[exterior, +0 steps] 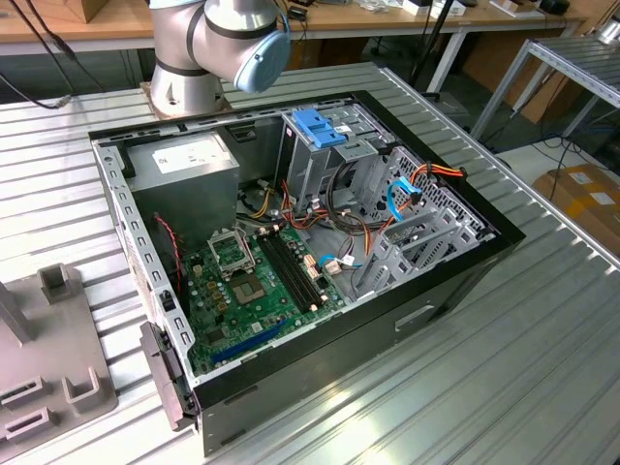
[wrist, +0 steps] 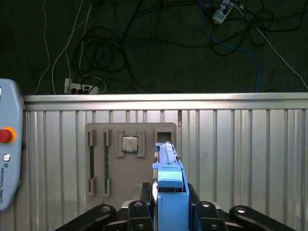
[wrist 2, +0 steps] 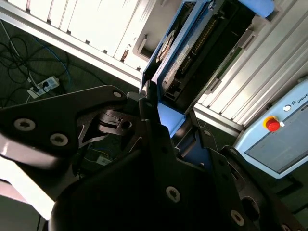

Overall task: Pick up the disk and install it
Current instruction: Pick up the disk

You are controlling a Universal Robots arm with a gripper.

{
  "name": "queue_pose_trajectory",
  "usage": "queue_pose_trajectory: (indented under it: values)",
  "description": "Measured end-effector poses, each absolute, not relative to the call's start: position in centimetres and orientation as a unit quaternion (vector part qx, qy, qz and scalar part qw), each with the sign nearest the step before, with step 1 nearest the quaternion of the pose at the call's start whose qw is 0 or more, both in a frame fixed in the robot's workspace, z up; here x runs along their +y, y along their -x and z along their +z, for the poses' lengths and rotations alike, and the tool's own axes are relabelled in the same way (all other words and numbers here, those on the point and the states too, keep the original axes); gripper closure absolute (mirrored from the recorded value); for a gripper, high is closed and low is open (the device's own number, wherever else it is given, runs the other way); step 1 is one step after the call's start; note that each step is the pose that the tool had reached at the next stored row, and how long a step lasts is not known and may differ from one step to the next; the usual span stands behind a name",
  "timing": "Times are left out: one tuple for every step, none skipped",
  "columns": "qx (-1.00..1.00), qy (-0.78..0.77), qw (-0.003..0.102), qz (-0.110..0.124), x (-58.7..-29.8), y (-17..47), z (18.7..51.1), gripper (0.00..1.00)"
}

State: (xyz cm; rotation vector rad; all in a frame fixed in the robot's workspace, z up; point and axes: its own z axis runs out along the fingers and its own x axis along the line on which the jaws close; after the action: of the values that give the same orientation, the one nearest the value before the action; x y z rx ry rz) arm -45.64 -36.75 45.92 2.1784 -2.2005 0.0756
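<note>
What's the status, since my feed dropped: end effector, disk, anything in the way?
End effector shut on the disk. Disk edge-on over grey parts tray, not yet installed. No obstruction seen around it.

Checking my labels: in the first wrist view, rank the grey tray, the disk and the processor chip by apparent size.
1. grey tray
2. disk, edge-on and nearest the camera, so unsure against the tray
3. processor chip
</note>
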Motion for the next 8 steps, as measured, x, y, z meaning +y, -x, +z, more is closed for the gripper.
queue_pose_trajectory:
  values:
    - [-0.710, -0.703, 0.022, 0.024, -36.8, 45.6, 45.9, 0.63]
    - [-0.710, -0.703, 0.022, 0.024, -36.8, 45.6, 46.0, 0.63]
    - [-0.710, -0.703, 0.022, 0.024, -36.8, 45.6, 46.3, 0.63]
    - [-0.710, -0.703, 0.022, 0.024, -36.8, 45.6, 46.4, 0.63]
    - [-0.710, -0.703, 0.022, 0.024, -36.8, 45.6, 46.6, 0.63]
    - [-0.710, -0.703, 0.022, 0.024, -36.8, 45.6, 46.7, 0.63]
    - [-0.710, -0.703, 0.022, 0.024, -36.8, 45.6, 46.8, 0.63]
    - [-0.710, -0.703, 0.022, 0.024, -36.8, 45.6, 47.1, 0.63]
